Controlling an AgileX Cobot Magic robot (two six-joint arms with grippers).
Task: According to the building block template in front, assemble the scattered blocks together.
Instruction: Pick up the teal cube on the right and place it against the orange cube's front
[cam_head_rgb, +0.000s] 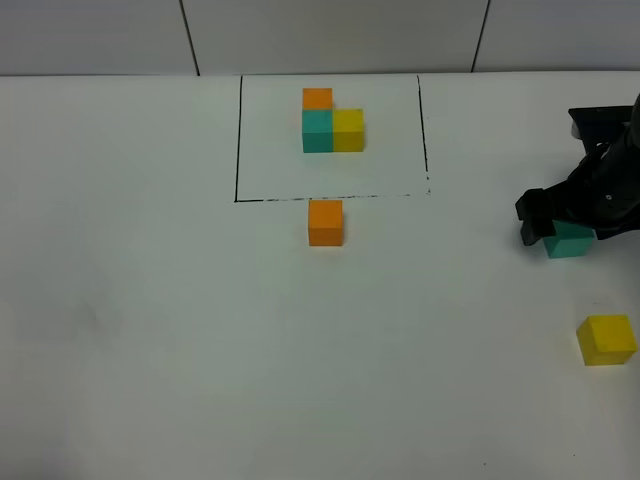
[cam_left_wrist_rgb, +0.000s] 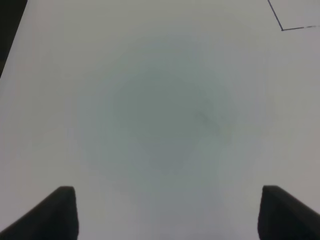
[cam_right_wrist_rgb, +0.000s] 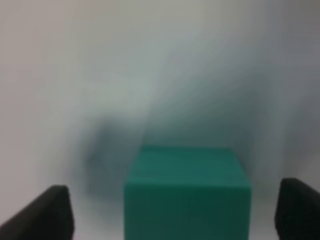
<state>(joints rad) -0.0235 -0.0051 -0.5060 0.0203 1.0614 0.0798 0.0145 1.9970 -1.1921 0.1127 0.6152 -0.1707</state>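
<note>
Jaws of the right gripper (cam_right_wrist_rgb: 175, 186) stand apart on either side of the teal cube (cam_head_rgb: 570, 245). The right wrist view shows a gap between the cube and each dark finger, so nothing is grasped. The cube sits on the white worktop (cam_head_rgb: 150, 330) close to its right edge, partly hidden under the arm in the high view.

The left gripper (cam_left_wrist_rgb: 167, 190) is spread wide over bare worktop with nothing between its fingers; one corner of the black drawn rectangle (cam_head_rgb: 238, 140) shows in its wrist view.

The building block template (cam_head_rgb: 330, 125) lies by the far edge, about midway along it and inside that rectangle: orange at the back, teal touching it in front, yellow touching the teal on the right.

The orange cube (cam_head_rgb: 326, 222) rests just outside the rectangle's near line, apart from the others. The yellow cube (cam_head_rgb: 606, 339) sits by the right edge, nearer the front than the teal one and well apart from it
</note>
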